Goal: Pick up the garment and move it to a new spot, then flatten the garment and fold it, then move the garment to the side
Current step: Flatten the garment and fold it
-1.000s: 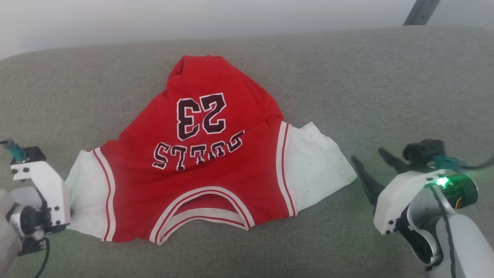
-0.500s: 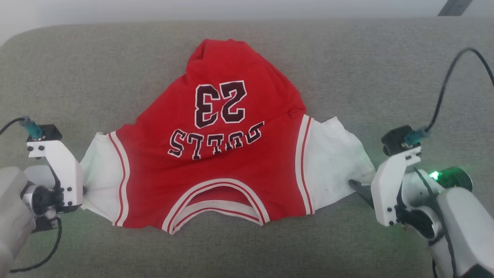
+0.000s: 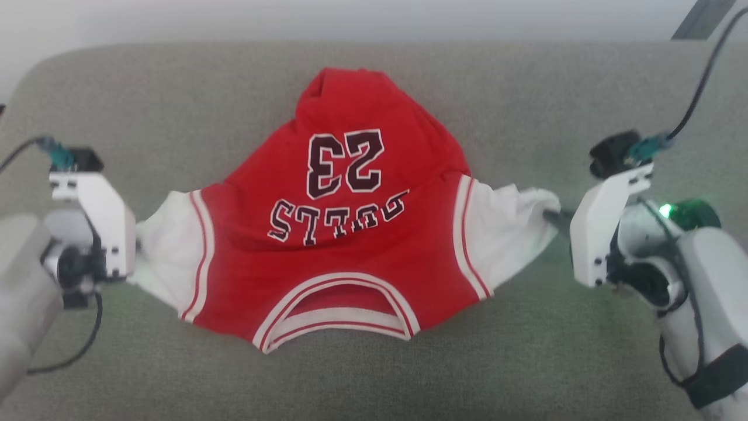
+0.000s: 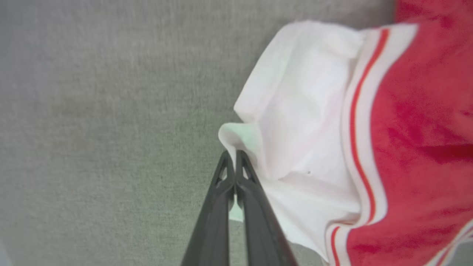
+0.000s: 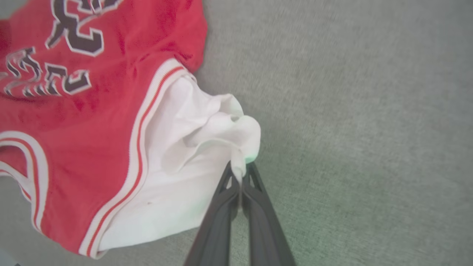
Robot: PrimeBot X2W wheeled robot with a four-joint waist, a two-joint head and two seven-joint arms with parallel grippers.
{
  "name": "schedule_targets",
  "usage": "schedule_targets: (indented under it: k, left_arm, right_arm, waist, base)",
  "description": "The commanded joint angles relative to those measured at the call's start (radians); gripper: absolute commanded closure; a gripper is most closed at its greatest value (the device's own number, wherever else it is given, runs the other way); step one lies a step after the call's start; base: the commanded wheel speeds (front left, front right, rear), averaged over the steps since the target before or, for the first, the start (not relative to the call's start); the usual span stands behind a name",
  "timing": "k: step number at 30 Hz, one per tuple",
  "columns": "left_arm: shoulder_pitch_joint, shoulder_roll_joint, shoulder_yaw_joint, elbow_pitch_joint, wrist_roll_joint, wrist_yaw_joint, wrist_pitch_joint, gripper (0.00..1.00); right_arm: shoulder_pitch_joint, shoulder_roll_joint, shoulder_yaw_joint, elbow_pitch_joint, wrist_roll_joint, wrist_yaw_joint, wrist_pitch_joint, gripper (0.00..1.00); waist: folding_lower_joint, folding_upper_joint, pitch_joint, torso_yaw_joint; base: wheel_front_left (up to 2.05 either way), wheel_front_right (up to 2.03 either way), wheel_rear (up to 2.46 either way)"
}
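Note:
The garment [image 3: 345, 234], a red jersey with white sleeves and black "23" lettering, lies spread between my two grippers on the grey cushion, collar toward me. My left gripper [image 3: 135, 252] is shut on the edge of the left white sleeve [image 4: 292, 122]; the wrist view shows its dark fingers [image 4: 231, 173] pinched together on the cloth. At the other sleeve [image 5: 192, 147], my right gripper [image 3: 555, 215] is shut on a bunched white tip, with the fingers [image 5: 240, 181] closed around the fabric. The jersey's body still rests on the cushion.
A grey fabric cushion [image 3: 526, 105] spreads under everything, its back edge meeting a pale wall at the top. A dark strut [image 3: 698, 20] shows at the top right corner. Cables trail from both wrists.
The right gripper reached the right sleeve and shut on it. The left gripper has risen a little; the jersey's body still lies on the cushion. The head view has shifted as well.

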Motion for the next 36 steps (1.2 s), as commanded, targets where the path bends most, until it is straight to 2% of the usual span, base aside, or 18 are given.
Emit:
schedule_targets:
  k: [1, 9, 15, 20, 28, 36]
  left_arm:
    - [-0.03, 0.005, -0.001, -0.011, 0.022, -0.003, 0.004, 1.0]
    - [-0.155, 0.031, 0.001, -0.113, 0.061, 0.027, 0.036, 1.0]
    - [-0.249, 0.059, 0.013, -0.182, 0.08, 0.061, 0.067, 1.0]
    - [-0.338, 0.078, 0.043, -0.217, 0.091, 0.083, 0.063, 1.0]
    - [-0.446, 0.078, 0.079, -0.225, 0.11, 0.089, 0.032, 1.0]
    - [-0.499, 0.05, 0.09, -0.18, 0.137, 0.057, -0.023, 1.0]
  right_arm:
    - [-0.016, -0.003, -0.005, -0.01, 0.01, 0.0, -0.006, 1.0]
    - [-0.113, -0.013, -0.054, -0.057, 0.059, 0.0, -0.015, 1.0]
    - [-0.203, 0.014, -0.115, -0.051, 0.04, 0.0, -0.063, 1.0]
    - [-0.294, 0.048, -0.153, -0.036, 0.015, 0.0, -0.107, 1.0]
    - [-0.42, 0.073, -0.168, 0.004, 0.004, 0.0, -0.182, 1.0]
    - [-0.525, 0.083, -0.132, 0.101, 0.006, 0.0, -0.269, 1.0]
  waist:
    - [0.0, 0.0, -0.032, 0.005]
    - [0.0, 0.0, -0.155, 0.011]
    - [0.0, 0.0, -0.242, 0.004]
    - [0.0, 0.0, -0.268, -0.003]
    - [0.0, 0.0, -0.287, -0.013]
    - [0.0, 0.0, -0.266, -0.029]
  base:
    - [0.0, 0.0, 0.0]
    - [0.0, 0.0, 0.0]
    - [0.0, 0.0, 0.0]
    - [0.0, 0.0, 0.0]
    - [0.0, 0.0, 0.0]
    - [0.0, 0.0, 0.0]
